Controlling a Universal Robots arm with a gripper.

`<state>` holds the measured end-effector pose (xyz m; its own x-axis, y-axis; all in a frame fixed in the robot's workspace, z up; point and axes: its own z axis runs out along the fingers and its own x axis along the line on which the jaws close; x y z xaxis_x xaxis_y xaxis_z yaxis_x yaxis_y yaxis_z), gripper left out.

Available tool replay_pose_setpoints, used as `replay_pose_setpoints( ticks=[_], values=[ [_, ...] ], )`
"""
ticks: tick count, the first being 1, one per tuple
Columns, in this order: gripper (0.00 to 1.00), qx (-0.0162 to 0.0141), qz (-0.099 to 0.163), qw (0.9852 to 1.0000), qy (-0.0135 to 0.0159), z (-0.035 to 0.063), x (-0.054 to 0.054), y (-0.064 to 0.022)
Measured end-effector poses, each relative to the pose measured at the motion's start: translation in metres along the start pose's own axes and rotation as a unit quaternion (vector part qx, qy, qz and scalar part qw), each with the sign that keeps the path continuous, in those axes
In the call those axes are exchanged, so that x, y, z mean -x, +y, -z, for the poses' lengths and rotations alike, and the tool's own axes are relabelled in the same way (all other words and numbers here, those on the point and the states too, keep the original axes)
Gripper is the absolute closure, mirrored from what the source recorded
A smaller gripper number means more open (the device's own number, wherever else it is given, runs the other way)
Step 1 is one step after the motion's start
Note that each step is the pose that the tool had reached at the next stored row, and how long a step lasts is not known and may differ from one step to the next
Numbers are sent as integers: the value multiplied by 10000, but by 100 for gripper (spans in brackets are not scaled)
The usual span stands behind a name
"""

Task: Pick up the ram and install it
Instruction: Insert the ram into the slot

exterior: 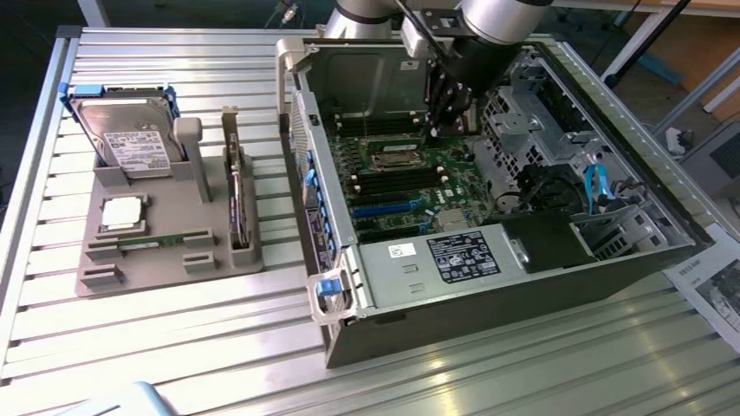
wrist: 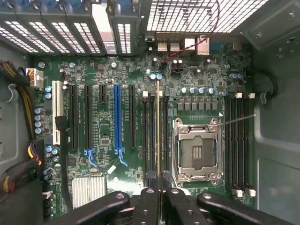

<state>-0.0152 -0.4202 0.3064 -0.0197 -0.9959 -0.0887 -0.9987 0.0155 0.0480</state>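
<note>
The worktop [exterior: 173, 347] is made of long silver metal slats with narrow grooves between them. In the exterior view, a grey moulded holder [exterior: 173, 264] stands on it at 9 o'clock. An open computer case [exterior: 521, 303] lies on its side from the centre toward 3 o'clock, near the holder but apart from it. A printed paper sheet [exterior: 717, 290] lies at 4 o'clock, just beside the case. A pale blue object [exterior: 116, 400] is at 7 o'clock, cut off by the edge.

in the wrist view the ram [wrist: 158, 126] shows edge-on as a thin line, its chips hidden. its near end is covered by the hand [wrist: 159, 187] clamped on it. whether it sits in a slot cannot be told. the fingers [wrist: 145, 206] run off the picture's edge. in the exterior view the arm [exterior: 497, 22] is cut off, and the label [exterior: 463, 256] print is too small to read.
</note>
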Motion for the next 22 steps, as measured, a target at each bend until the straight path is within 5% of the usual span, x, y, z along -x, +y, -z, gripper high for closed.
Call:
replay_pose_setpoints(
  ticks=[15, 22],
  values=[
    [88, 0, 0, 10000, 0, -422, -38, -20],
    [88, 0, -1, 10000, 2, -517, -46, -24]
  ],
)
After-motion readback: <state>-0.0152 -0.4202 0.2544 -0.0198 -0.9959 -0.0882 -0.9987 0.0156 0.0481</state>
